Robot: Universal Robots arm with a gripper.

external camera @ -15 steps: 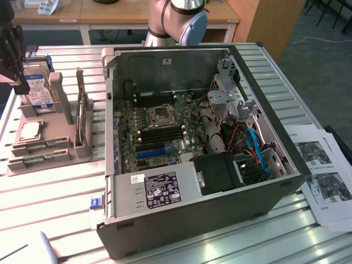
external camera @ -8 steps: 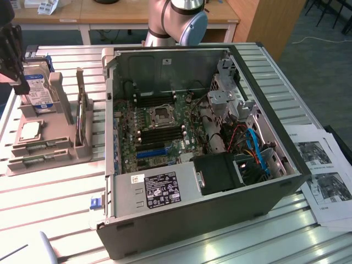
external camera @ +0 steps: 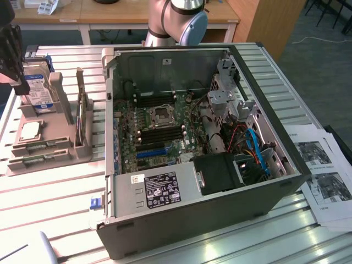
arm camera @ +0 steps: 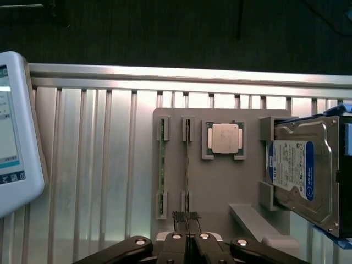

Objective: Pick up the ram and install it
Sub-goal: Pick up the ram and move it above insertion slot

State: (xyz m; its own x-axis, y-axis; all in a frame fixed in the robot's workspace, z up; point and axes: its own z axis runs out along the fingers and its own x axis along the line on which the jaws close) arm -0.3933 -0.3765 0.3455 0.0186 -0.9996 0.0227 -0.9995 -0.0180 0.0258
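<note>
ITEM: ram [arm camera: 187, 165], green stick on edge in grey holder [arm camera: 220, 187] on table [arm camera: 99, 165]; 2nd stick [arm camera: 162, 170] just beside.
TOOL [arm camera: 187, 219]: pads pressed together, nothing between, at ram's end.
RISK (est.): shut pads can't straddle board; lowering would jab its edge or clip 2nd stick.
WRITING: hard drive [arm camera: 300, 170] blue/white label, PC case [external camera: 220, 220] sticker [external camera: 160, 190]; neither legible.

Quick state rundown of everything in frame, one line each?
gripper: jaws shut, empty, above holder
ram stick: on edge in holder slot
second ram stick: on edge in next slot
CPU: flat in holder pocket
hard drive: propped in holder
PC case: open, lying on its side
</note>
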